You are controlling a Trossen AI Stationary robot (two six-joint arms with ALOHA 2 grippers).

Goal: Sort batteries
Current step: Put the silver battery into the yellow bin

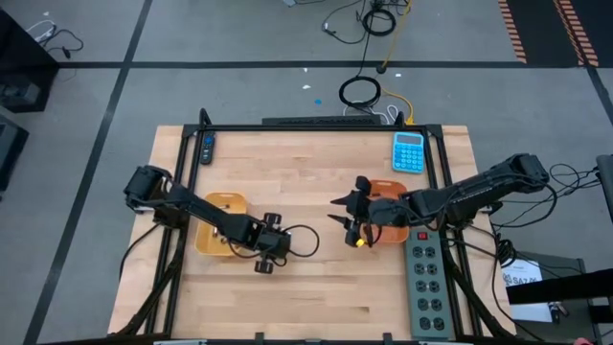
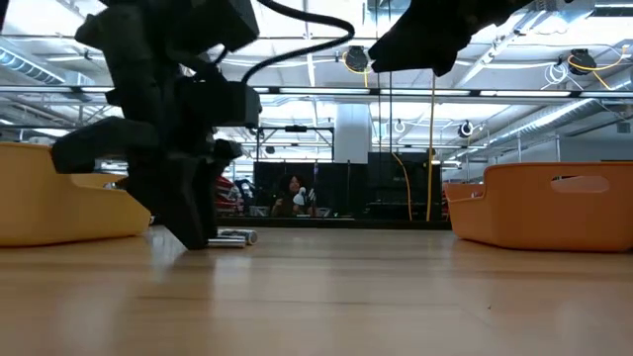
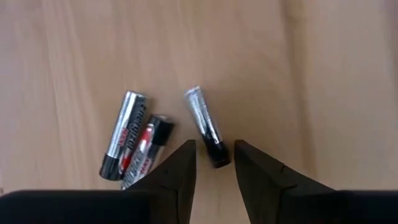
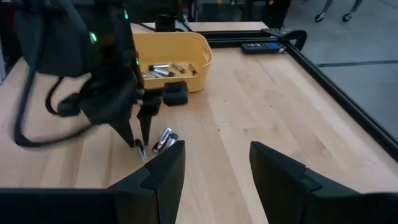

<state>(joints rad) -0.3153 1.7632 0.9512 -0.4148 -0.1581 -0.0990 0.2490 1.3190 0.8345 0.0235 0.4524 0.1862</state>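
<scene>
On the worktop (image 1: 316, 287), at 6 o'clock in the high view, the left gripper (image 3: 214, 163) half-closes its fingers around a thin battery (image 3: 205, 124). Next: squeeze, lift, carry to the yellow tray (image 4: 171, 59). Right gripper (image 4: 214, 168) waits, half-open, empty.

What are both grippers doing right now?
Left gripper: open, jaws straddling a thin silvery-grey, dark-ended battery on the wooden table.
Right gripper: open, empty.

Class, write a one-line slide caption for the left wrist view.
Left gripper straddling one thin battery on the wooden table, two more batteries lying alongside.
</scene>
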